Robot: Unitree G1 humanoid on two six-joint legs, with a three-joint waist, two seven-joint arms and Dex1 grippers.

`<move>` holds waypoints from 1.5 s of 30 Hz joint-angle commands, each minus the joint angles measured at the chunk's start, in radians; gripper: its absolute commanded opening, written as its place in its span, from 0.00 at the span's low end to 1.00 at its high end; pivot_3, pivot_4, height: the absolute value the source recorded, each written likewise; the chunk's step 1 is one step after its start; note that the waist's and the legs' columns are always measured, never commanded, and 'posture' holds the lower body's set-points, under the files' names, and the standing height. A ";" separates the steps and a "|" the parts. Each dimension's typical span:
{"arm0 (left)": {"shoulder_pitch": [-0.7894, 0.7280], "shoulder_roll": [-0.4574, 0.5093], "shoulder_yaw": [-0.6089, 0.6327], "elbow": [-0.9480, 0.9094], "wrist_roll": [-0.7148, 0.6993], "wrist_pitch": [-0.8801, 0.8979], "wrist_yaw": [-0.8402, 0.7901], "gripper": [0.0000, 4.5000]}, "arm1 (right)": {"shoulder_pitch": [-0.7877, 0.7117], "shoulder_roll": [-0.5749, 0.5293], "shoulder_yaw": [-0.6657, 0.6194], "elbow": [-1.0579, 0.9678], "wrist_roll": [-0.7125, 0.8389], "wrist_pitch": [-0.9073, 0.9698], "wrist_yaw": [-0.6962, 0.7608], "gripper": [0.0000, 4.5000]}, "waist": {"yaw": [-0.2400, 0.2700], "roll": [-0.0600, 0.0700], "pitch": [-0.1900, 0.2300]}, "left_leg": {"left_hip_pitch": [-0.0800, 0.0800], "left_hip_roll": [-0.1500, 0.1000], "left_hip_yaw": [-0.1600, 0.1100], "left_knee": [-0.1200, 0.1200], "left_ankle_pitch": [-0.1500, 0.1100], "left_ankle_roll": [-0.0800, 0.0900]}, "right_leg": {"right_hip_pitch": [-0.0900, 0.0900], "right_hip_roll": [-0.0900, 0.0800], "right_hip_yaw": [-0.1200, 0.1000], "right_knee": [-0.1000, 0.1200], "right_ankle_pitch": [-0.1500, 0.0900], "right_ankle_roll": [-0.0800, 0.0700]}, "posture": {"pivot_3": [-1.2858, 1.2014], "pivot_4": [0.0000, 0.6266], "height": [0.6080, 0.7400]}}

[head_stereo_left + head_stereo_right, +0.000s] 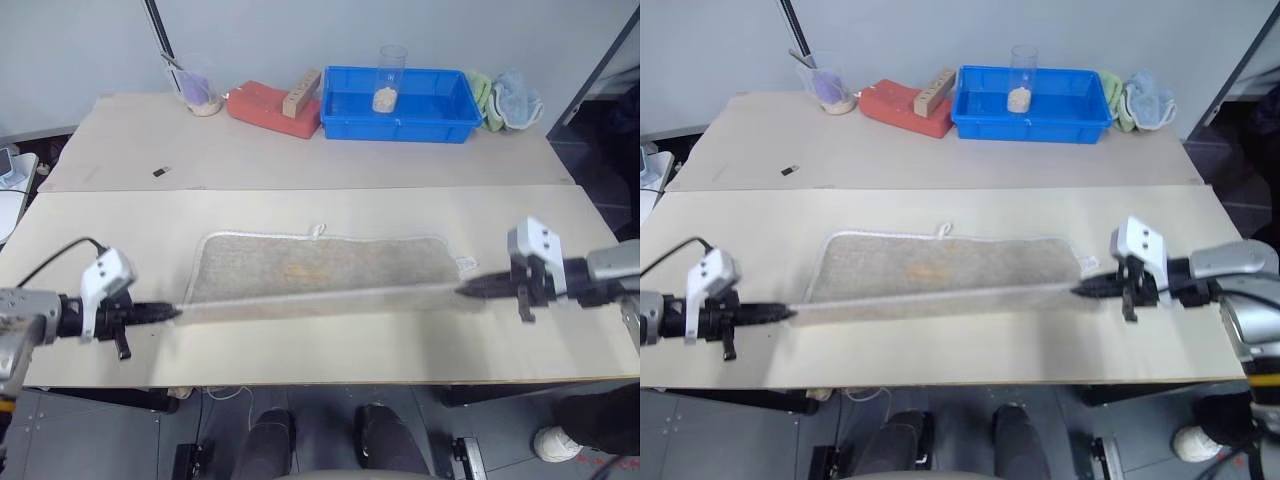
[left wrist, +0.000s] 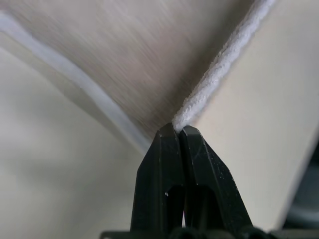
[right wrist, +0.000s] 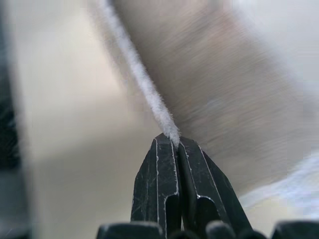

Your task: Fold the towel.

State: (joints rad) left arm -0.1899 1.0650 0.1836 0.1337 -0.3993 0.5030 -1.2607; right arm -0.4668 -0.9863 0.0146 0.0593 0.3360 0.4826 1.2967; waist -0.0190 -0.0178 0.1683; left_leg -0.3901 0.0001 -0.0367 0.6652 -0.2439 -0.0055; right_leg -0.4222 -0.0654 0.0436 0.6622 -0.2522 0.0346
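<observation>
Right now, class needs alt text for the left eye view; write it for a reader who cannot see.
Two robot hands, left hand and right hand, each pinch a corner of a beige towel stretched taut between them over a pale table. Behind sit a blue tray and a red block.

No text or label can be read.

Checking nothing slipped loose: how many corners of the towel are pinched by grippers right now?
2: the left gripper pinches the towel at its near left corner, the right gripper at its near right corner.
</observation>
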 commanded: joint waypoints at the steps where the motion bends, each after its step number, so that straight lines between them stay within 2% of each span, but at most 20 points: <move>1: -0.088 0.002 -0.036 0.118 0.060 -0.011 0.036 0.00 | -0.088 0.010 0.029 0.077 -0.039 0.098 -0.053 0.00 | 0.000 0.000 0.000 | 0.000 0.000 0.000 0.000 0.000 0.001 | 0.000 0.000 0.000 0.000 0.000 0.000 | 0.52 0.24 1.00; 6: -0.370 -0.081 -0.137 0.363 0.140 -0.042 0.077 0.00 | -0.261 0.101 0.103 0.272 -0.099 0.129 -0.111 0.00 | 0.002 0.000 0.000 | -0.004 -0.001 0.001 0.002 -0.001 0.002 | -0.002 -0.001 0.000 -0.001 0.000 0.000 | 0.52 0.24 1.00; 9: -0.477 -0.117 -0.178 0.491 0.187 -0.085 0.082 0.00 | -0.323 0.134 0.129 0.383 -0.142 0.091 -0.128 0.00 | 0.004 -0.001 0.000 | -0.007 -0.002 0.000 0.006 -0.001 0.002 | -0.003 -0.001 -0.001 0.000 0.000 0.000 | 0.52 0.24 1.00; 21: -0.674 -0.221 -0.229 0.784 0.304 -0.250 0.145 0.00 | -0.420 0.194 0.142 0.579 -0.213 0.027 -0.162 0.00 | -0.001 -0.001 0.000 | -0.010 -0.002 0.000 0.012 -0.003 0.006 | -0.004 -0.001 -0.001 0.001 0.000 0.001 | 0.52 0.24 1.00; 22: -0.688 -0.225 -0.228 0.808 0.318 -0.275 0.175 0.00 | -0.426 0.199 0.132 0.588 -0.211 0.024 -0.174 0.08 | -0.002 -0.001 0.000 | -0.010 -0.002 0.000 0.012 -0.003 0.006 | -0.004 -0.001 -0.001 0.001 0.000 0.001 | 0.52 0.24 1.00; 23: -0.698 -0.228 -0.229 0.826 0.331 -0.298 0.195 0.07 | -0.430 0.202 0.126 0.594 -0.211 0.022 -0.182 0.16 | -0.002 -0.001 0.000 | -0.010 -0.002 0.000 0.012 -0.003 0.006 | -0.004 -0.001 -0.001 0.001 0.000 0.001 | 0.52 0.24 1.00; 24: -0.706 -0.231 -0.229 0.837 0.336 -0.311 0.200 0.13 | -0.434 0.203 0.122 0.598 -0.213 0.018 -0.190 0.19 | -0.002 -0.001 0.000 | -0.010 -0.002 0.000 0.012 -0.003 0.006 | -0.004 -0.001 -0.001 0.002 0.000 0.001 | 0.52 0.24 1.00; 25: -0.712 -0.233 -0.227 0.850 0.341 -0.327 0.205 0.22 | -0.438 0.206 0.115 0.603 -0.215 0.016 -0.204 0.30 | -0.002 -0.001 0.000 | -0.010 -0.002 0.000 0.012 -0.004 0.006 | -0.004 -0.001 -0.001 0.002 0.000 0.001 | 0.52 0.24 1.00; 26: -0.717 -0.235 -0.226 0.861 0.347 -0.343 0.208 0.29 | -0.441 0.208 0.109 0.607 -0.217 0.015 -0.216 0.36 | -0.002 -0.001 0.000 | -0.010 -0.002 0.000 0.012 -0.004 0.006 | -0.005 -0.001 -0.001 0.002 0.000 0.001 | 0.52 0.24 1.00; 31: -0.732 -0.229 -0.214 0.876 0.357 -0.413 0.192 0.83 | -0.447 0.198 0.068 0.601 -0.221 0.003 -0.264 0.74 | -0.002 -0.001 0.000 | -0.011 -0.002 0.000 0.012 -0.004 0.006 | -0.005 -0.002 -0.001 0.002 0.001 0.001 | 0.52 0.24 1.00; 33: -0.722 -0.213 -0.199 0.845 0.345 -0.443 0.162 1.00 | -0.434 0.184 0.033 0.566 -0.209 0.008 -0.292 0.90 | -0.002 -0.001 0.000 | -0.012 -0.002 0.000 0.012 -0.004 0.006 | -0.005 -0.002 -0.001 0.002 0.001 0.001 | 0.52 0.24 1.00; 34: -0.708 -0.205 -0.183 0.810 0.324 -0.450 0.131 1.00 | -0.415 0.172 0.009 0.530 -0.199 0.019 -0.302 0.97 | -0.002 -0.001 0.000 | -0.012 -0.002 0.000 0.012 -0.004 0.006 | -0.005 -0.002 -0.001 0.002 0.001 0.001 | 0.52 0.24 1.00; 35: -0.690 -0.200 -0.164 0.761 0.297 -0.443 0.100 1.00 | -0.385 0.159 -0.013 0.479 -0.184 0.036 -0.304 0.99 | -0.002 -0.001 0.000 | -0.013 -0.002 -0.001 0.012 -0.004 0.006 | -0.006 -0.002 -0.001 0.002 0.001 0.002 | 0.52 0.24 1.00; 38: -0.591 -0.201 -0.103 0.518 0.188 -0.372 0.025 1.00 | -0.266 0.142 -0.083 0.297 -0.138 0.117 -0.331 0.99 | 0.003 -0.001 0.000 | -0.016 -0.002 -0.002 0.012 -0.004 0.006 | -0.007 -0.002 -0.002 0.003 0.002 0.003 | 0.52 0.24 1.00; 41: -0.467 -0.217 -0.071 0.200 0.063 -0.189 0.011 1.00 | -0.135 0.171 -0.157 0.118 -0.098 0.215 -0.418 0.99 | 0.003 -0.001 0.000 | -0.016 -0.002 -0.002 0.012 -0.005 0.007 | -0.007 -0.004 -0.002 0.003 0.002 0.004 | 0.52 0.24 1.00; 45: -0.370 -0.224 -0.073 -0.057 -0.019 -0.075 0.018 1.00 | -0.031 0.222 -0.212 -0.020 -0.061 0.314 -0.511 0.99 | 0.002 -0.001 0.000 | -0.015 -0.003 -0.006 0.013 -0.005 0.007 | -0.005 -0.006 -0.001 0.002 0.003 0.005 | 0.52 0.24 1.00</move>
State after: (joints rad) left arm -0.5604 0.8312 0.0913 0.1689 -0.3729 0.3919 -1.2437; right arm -0.4928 -0.7593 -0.1432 0.1099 0.2503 0.7625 0.8228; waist -0.0166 -0.0183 0.1681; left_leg -0.4049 -0.0028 -0.0436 0.6782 -0.2485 0.0018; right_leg -0.4272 -0.0710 0.0429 0.6640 -0.2490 0.0402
